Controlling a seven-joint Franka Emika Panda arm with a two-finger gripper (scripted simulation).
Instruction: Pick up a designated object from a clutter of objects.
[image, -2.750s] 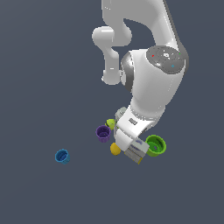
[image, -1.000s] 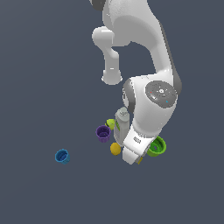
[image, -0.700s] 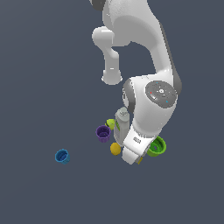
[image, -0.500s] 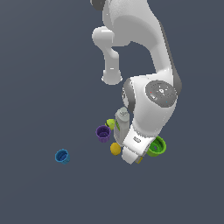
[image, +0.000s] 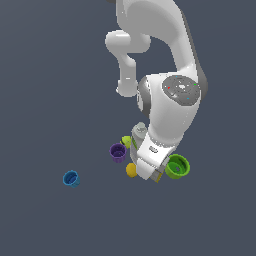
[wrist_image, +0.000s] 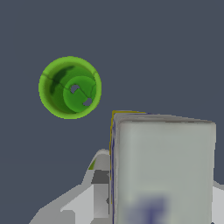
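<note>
Grey-white carton box (wrist_image: 164, 170) between end effector (wrist_image: 153, 192) fingers, grip unclear, green cup (wrist_image: 70, 87) just beside, open floor beyond

My carton (wrist_image: 162, 168) fills much of the wrist view: a grey-white rectangular face with a blurred purple mark near one end and a thin yellow edge, lying close beside the green cup (wrist_image: 70, 87) without touching it. In the exterior view only a corner of the carton (image: 159, 176) shows under my arm. The cup stands upright, mouth open, just off the carton's corner.
</note>
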